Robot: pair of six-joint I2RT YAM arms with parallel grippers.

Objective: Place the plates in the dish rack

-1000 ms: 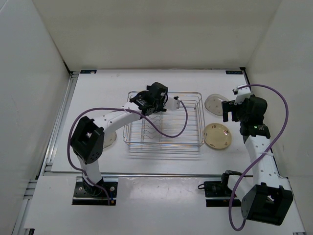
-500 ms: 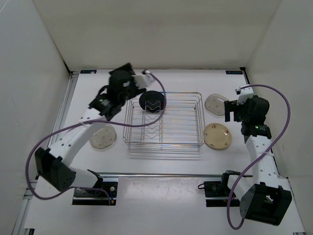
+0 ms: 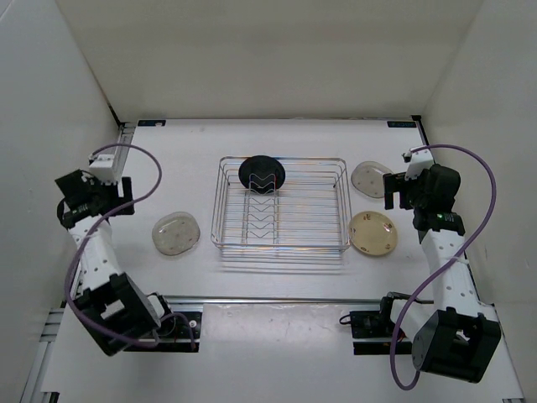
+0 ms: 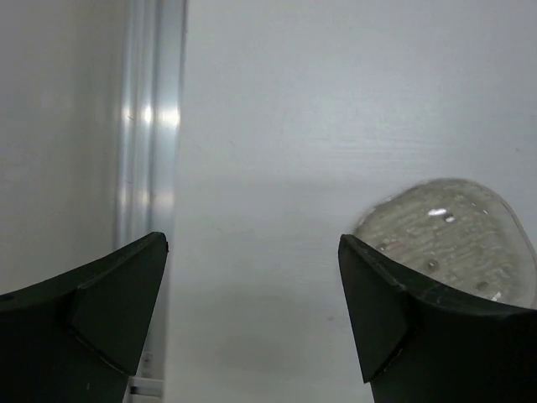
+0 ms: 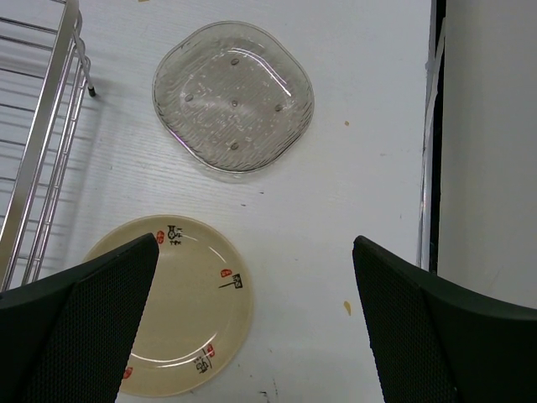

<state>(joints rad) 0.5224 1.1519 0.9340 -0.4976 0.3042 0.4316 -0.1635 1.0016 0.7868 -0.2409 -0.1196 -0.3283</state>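
One of the four plates, the black plate [image 3: 262,174], already stands in the dish rack [image 3: 310,210], at the far end of its middle row of prongs; the three others lie flat on the table [image 3: 277,138]. The left clear plate [image 3: 177,234] is on the left side of the rack, between it and the left pincer [image 4: 252,243]; this pincer is released, jaws wide and empty, and it hangs near the table's left rail [image 4: 155,126]. In the left wrist view the plate lies low and to the right, partly hidden behind the right finger; I judge that the pincer must travel to its own right and toward the near edge to reach it. The right pincer [image 5: 256,243] is also released and holds nothing; it hovers over the right clear plate [image 5: 233,96] and the cream plate [image 5: 172,306], the clear one further ahead, the cream one partly under its left finger. The plates are nearly round, so no long axis matters; each arm is nearer to the plates on its own side.
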